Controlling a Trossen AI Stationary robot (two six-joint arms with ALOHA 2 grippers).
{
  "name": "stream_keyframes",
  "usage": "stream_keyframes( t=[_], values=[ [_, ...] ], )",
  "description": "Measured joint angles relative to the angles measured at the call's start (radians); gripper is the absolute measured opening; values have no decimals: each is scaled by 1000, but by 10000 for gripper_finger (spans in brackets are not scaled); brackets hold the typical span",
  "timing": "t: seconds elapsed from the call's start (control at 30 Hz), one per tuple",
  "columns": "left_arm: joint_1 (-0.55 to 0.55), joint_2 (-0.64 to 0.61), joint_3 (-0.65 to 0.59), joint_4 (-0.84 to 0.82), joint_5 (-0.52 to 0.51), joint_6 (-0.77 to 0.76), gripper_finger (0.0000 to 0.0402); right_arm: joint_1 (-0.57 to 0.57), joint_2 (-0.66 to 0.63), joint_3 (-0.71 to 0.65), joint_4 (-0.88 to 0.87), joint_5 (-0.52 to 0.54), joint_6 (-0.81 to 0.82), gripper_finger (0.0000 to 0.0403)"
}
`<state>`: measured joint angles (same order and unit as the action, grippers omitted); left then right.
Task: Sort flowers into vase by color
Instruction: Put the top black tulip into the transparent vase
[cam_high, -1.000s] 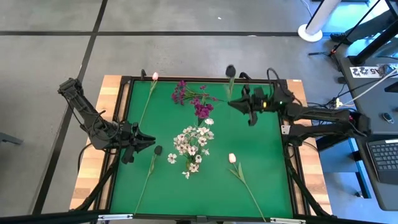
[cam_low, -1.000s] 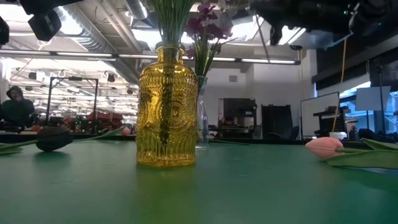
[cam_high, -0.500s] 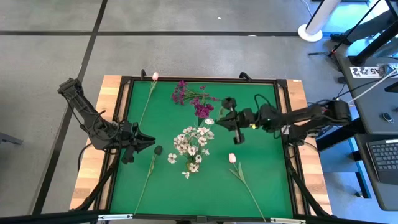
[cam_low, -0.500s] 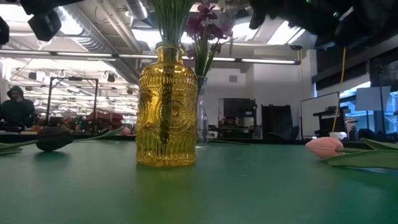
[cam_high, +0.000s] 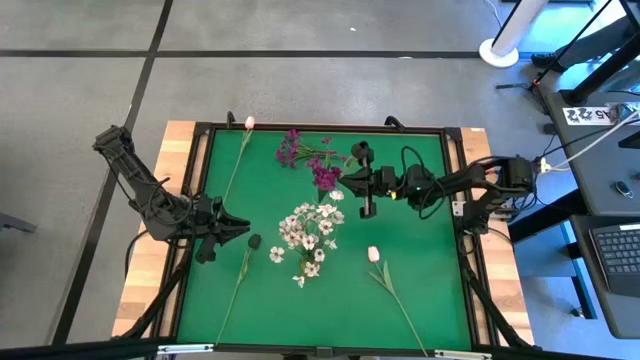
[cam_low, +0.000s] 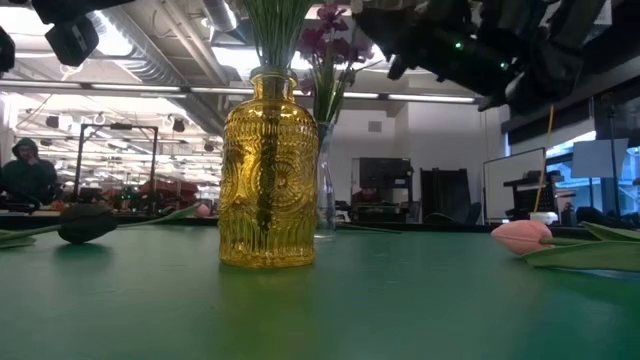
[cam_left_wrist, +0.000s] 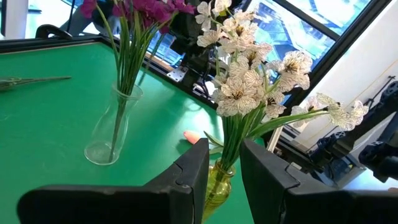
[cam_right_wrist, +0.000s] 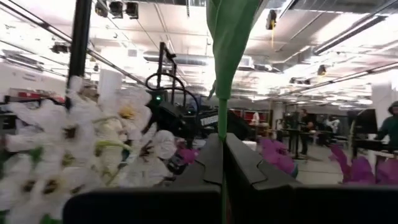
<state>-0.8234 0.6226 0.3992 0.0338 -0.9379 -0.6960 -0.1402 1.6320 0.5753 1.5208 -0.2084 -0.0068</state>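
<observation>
Presently the right gripper (cam_high: 364, 186), clamped on a dark-budded stem (cam_right_wrist: 222, 106), is hanging beside the magenta cluster (cam_high: 322, 172), its stem pointing down, while the left gripper (cam_high: 240, 231) is waiting part-open near the table's left edge.

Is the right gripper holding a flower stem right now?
Yes, in the right wrist view the right gripper is shut on a green stem rising between its fingers.

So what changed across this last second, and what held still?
The right gripper, shut on a dark-budded flower, carried it from the far edge of the table inward toward the magenta flowers. The left gripper, the white flowers and the loose stems stayed put.
</observation>
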Motion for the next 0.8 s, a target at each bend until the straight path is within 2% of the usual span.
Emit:
stream_keyframes(
  t=[0.4,0.6,0.8],
  values=[
    [0,0,0,0,0,-2,87,0,90,112,-43,-19,-60,1],
    [0,0,0,0,12,-2,87,0,95,112,-219,7,-81,1],
    [0,0,0,0,12,-2,87,2,95,112,-303,7,-76,1]
  ],
)
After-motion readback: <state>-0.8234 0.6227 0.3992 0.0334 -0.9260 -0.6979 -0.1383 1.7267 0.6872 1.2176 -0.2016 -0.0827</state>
